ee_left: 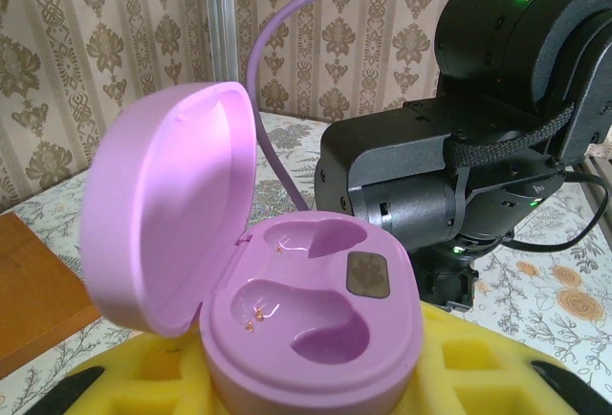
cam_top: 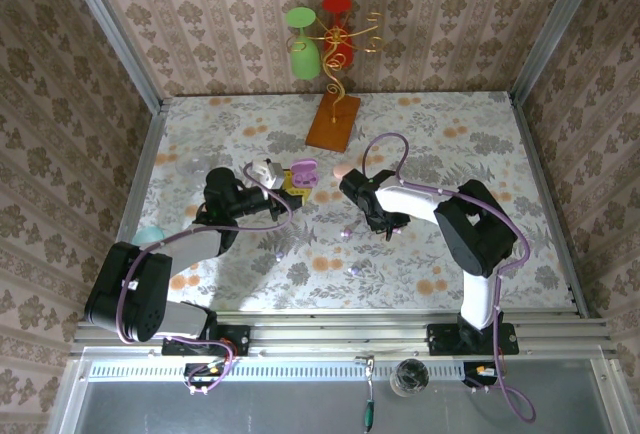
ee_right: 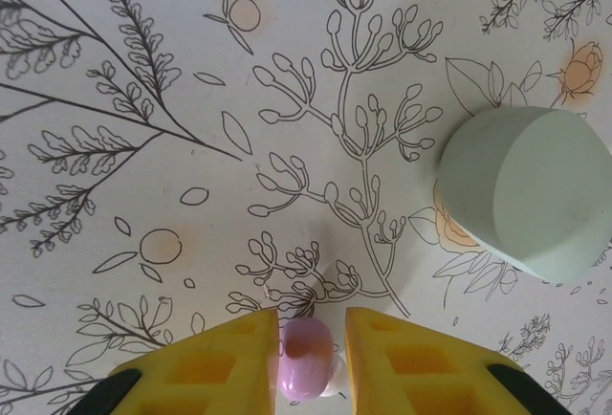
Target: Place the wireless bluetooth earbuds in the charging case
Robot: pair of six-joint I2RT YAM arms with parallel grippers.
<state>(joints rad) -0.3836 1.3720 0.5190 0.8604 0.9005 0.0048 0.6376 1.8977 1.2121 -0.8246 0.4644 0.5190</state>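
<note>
My left gripper (cam_top: pixel 291 182) is shut on the base of the purple charging case (ee_left: pixel 316 310), held between the yellow fingers (ee_left: pixel 497 377). The case's lid (ee_left: pixel 172 205) stands open and both wells are empty. In the top view the case (cam_top: pixel 303 172) hangs above the table's middle. My right gripper (ee_right: pixel 311 338) points down at the tablecloth, its yellow pads open around a glossy purple earbud (ee_right: pixel 306 358) with a white tip. From above, the right gripper (cam_top: pixel 388 229) is right of the case. Three more tiny earbuds (cam_top: pixel 345 235) (cam_top: pixel 352 270) lie loose on the cloth.
A pale green oval case (ee_right: pixel 526 195) lies shut just right of my right gripper. A wooden base (cam_top: pixel 334 120) with a gold wire stand and two coloured glasses stands at the back. A mint case (cam_top: pixel 150 236) peeks out beside the left arm.
</note>
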